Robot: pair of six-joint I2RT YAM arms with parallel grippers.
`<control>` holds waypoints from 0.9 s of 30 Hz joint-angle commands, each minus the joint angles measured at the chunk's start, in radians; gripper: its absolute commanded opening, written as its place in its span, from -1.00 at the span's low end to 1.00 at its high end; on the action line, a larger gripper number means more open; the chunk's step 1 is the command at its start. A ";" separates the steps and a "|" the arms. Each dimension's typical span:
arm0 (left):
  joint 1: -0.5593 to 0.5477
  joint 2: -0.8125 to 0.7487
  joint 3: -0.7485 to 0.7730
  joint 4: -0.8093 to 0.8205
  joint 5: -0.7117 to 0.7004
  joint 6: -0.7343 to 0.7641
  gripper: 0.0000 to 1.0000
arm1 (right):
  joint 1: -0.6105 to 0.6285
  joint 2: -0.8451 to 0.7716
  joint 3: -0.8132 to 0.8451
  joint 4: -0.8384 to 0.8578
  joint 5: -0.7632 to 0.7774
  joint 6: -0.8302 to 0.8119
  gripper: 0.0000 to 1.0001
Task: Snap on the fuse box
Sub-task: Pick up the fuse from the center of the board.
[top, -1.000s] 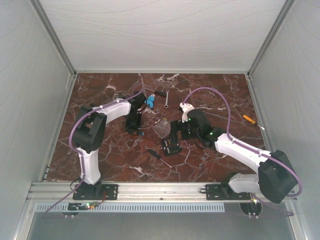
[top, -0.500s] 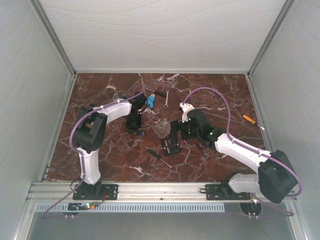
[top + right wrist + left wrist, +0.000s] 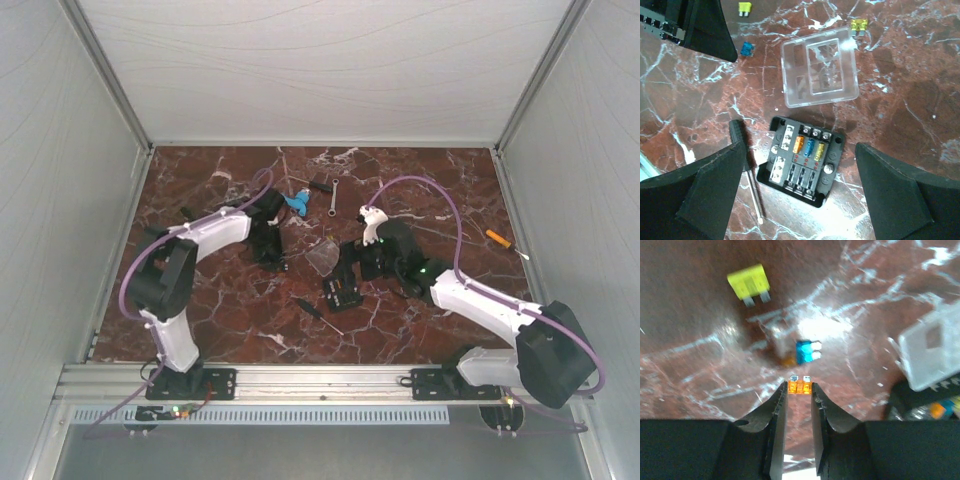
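Marble table [image 3: 430,190], walled on three sides.

Change over the last second: left arm [image 3: 200,235] has swung its elbow out to the left, while its wrist is over roughly the same spot, left of the lid [image 3: 820,67]. Right arm hasn't moved.

Left gripper [image 3: 799,394]: jaws nearly closed, pinching an orange fuse [image 3: 800,386] at the tips. Can't tell if the fuse is off the table yet. Blue fuse [image 3: 807,351] and yellow fuse [image 3: 748,284] lie loose just beyond it.

Right gripper [image 3: 800,147]: spread wide, hovering over the box [image 3: 802,160], touching nothing.

Box sits mid-table with the lid off. The lid lies flat just beyond it and the screwdriver [image 3: 742,150] is beside its left edge. Only three coloured fuses are seated.

My read: left is repositioning to carry that fuse to the box, so we're still loading and the lid snap comes later.
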State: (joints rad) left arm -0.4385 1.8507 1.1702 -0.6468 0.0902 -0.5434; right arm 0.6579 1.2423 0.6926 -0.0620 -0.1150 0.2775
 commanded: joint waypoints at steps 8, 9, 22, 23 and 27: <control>0.011 -0.343 -0.262 0.469 0.274 -0.454 -0.63 | 0.081 -0.045 -0.125 0.434 -0.022 0.096 0.74; 0.011 -0.368 -0.290 0.511 0.291 -0.491 -0.63 | 0.082 -0.044 -0.133 0.466 -0.018 0.108 0.74; -0.066 -0.545 -0.562 0.971 0.419 -0.929 -0.58 | 0.183 -0.039 -0.272 0.852 0.169 0.150 0.31; -0.074 -0.549 -0.572 0.993 0.419 -0.948 -0.57 | 0.188 -0.035 -0.276 0.861 0.184 0.150 0.28; -0.105 -0.550 -0.573 1.031 0.420 -0.986 -0.57 | 0.199 -0.025 -0.284 0.895 0.204 0.148 0.18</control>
State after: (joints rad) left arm -0.5186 1.3247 0.5869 0.2436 0.4789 -1.4311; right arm 0.8440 1.2236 0.4179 0.6952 0.0147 0.4274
